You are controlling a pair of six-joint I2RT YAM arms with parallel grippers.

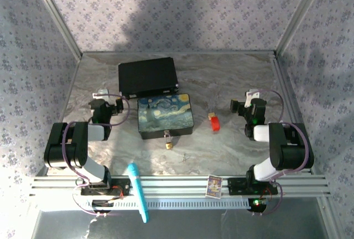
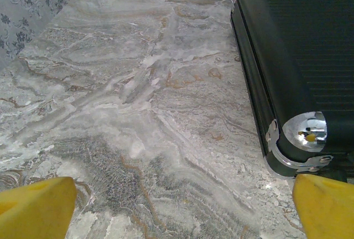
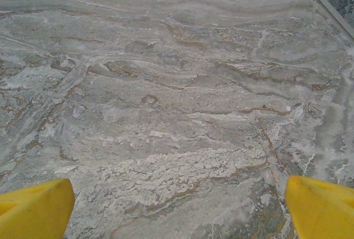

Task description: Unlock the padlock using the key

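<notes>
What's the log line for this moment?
left pincer: open, empty | right pincer: open, empty | key: on table, right of painted box | padlock: at box's near side, untouched

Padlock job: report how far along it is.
Nothing looks done. The small brass-gold padlock sits at the front of the blue painted box, apparently on its latch. The red-headed brass-gold key lies untouched on the marble tabletop. Nothing is in hand: the left gripper and right gripper are open and empty. Left: grasp the key, insert it, turn it.
</notes>
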